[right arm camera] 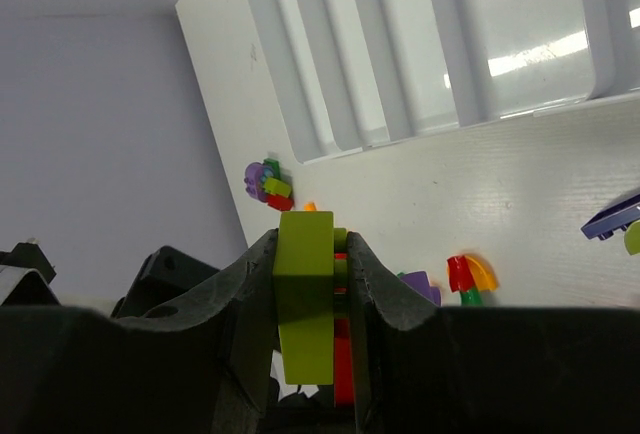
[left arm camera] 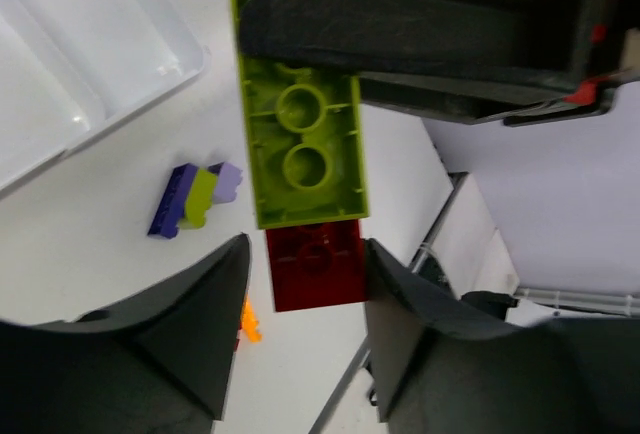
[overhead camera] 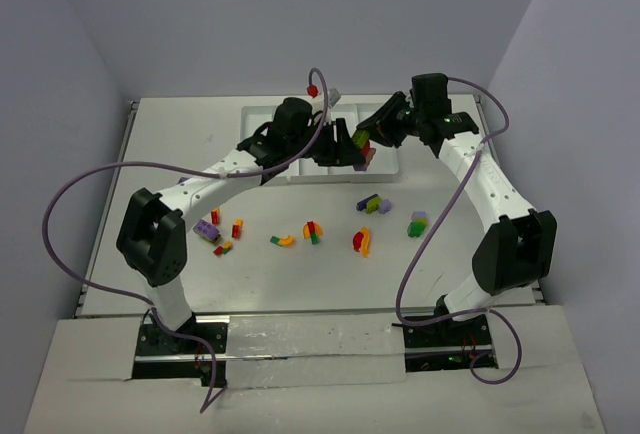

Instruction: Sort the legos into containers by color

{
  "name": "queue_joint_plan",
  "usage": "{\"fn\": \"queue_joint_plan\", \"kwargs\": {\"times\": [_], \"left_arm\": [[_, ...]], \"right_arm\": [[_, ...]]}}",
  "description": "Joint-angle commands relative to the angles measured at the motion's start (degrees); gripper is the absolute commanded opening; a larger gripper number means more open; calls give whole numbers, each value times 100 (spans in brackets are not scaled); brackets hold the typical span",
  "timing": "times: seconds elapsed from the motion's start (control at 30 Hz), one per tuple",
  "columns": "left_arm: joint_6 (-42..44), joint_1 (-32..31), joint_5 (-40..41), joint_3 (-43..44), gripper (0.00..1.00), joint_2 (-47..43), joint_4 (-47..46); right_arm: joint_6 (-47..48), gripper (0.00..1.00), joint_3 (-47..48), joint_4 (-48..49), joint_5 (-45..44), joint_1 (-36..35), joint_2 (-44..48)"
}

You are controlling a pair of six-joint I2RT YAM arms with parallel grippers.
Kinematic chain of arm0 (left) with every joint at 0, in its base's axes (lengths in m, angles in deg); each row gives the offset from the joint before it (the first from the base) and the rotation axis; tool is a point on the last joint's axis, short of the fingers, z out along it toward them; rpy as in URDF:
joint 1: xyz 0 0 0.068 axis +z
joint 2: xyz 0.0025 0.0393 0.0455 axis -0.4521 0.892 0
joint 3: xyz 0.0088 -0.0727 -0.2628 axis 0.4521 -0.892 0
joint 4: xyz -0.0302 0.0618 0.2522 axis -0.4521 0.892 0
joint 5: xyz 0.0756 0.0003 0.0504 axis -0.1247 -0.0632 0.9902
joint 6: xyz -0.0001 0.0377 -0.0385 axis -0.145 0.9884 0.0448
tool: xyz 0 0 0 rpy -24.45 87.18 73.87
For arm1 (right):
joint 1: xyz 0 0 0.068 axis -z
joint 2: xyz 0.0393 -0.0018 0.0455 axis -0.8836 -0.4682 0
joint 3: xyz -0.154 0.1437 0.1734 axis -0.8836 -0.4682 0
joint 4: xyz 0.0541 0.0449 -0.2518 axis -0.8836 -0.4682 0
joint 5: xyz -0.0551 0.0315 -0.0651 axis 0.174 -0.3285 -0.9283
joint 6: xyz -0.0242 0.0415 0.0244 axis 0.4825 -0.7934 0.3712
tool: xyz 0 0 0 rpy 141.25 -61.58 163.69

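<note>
Lime brick and red brick, stuck together, hung over the near edge of the tray. The right claw clamped the lime brick. The left claw bracketed the red brick, narrowly parted; whether it gripped was unclear. A crooked pull could drop either into the wrong compartment or onto the table. From above, both claws hid the compartments beneath. Other legos lay nearer than the tray.
</note>
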Motion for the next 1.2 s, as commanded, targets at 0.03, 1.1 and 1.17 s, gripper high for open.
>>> {"fn": "queue_joint_plan", "kwargs": {"times": [0.03, 1.1, 1.17], "left_arm": [[-352, 6, -428, 187, 46, 161, -576], [775, 610, -408, -813, 0, -558, 121], [909, 790, -662, -849, 0, -629, 155]], "right_arm": [[-89, 0, 142, 145, 72, -56, 44], [3388, 0, 2236, -604, -813, 148, -2083], [3760, 0, 2298, -694, -991, 125, -2437]]}}
